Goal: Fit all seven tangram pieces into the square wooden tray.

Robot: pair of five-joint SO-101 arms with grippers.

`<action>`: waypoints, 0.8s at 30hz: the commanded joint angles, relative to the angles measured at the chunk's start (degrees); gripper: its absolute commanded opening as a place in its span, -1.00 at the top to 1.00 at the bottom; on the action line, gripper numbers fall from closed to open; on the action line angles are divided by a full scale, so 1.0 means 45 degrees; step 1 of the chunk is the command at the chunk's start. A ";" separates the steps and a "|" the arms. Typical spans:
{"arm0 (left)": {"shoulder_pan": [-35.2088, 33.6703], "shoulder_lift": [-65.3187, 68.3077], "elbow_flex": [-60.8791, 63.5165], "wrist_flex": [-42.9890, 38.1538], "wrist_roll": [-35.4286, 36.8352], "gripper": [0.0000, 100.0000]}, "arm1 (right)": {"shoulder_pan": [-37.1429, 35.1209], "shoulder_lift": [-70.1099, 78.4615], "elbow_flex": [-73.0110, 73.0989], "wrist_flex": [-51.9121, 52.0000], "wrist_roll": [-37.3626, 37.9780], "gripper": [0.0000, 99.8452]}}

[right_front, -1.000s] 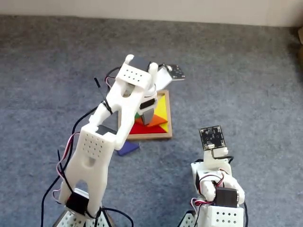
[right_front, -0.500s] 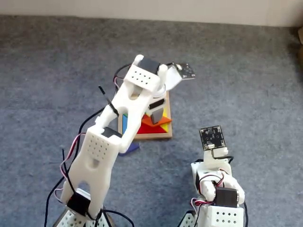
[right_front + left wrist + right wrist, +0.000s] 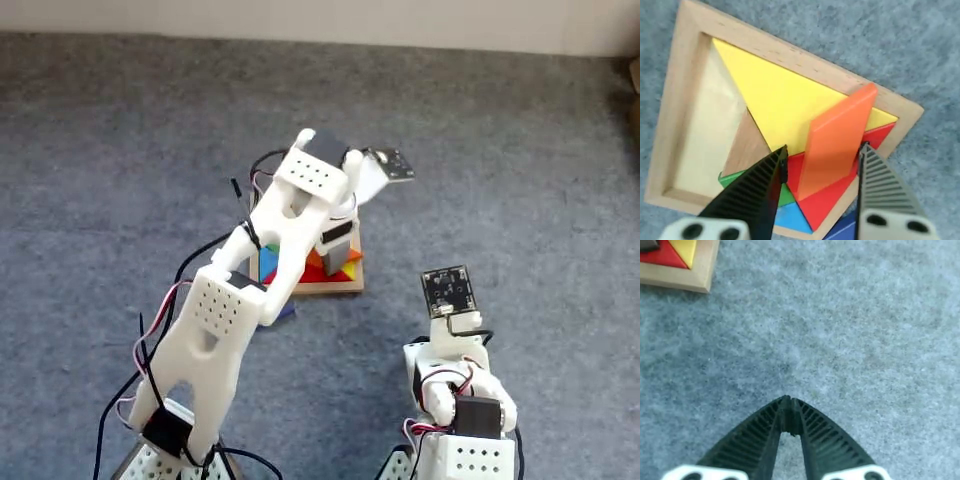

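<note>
nearest me the right gripper hangs pressed together over bare carpet, open floor on every side, with the wooden tray well off to its far left. a dark blue piece lies just outside the tray's near-left corner. over the tray the left gripper is spread either side of a tilted orange piece by the near-right corner, leaning across the red and yellow triangles, with bare wood along the far rim.

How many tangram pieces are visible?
6. In the tray: yellow, red, green, light blue; orange tilted within the open left gripper; dark blue outside. Others may be hidden.
</note>
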 commanded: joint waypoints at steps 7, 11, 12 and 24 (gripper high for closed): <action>0.0225 -0.0498 -0.1084 0.0156 0.0098 0.96 | 0.0107 -0.0166 0.0850 -0.0010 0.0156 0.99; 0.0205 -0.1631 -0.0967 0.0234 0.0137 0.99 | 0.0107 -0.0166 0.0850 -0.0010 0.0156 0.99; 0.0186 -0.1905 -0.0967 0.0234 0.0274 0.99 | 0.0107 -0.0166 0.0850 -0.0010 0.0156 0.99; 0.0479 -0.5538 0.2999 0.0313 0.0742 0.99 | 0.0127 -0.0166 0.0850 0.0010 0.0156 0.99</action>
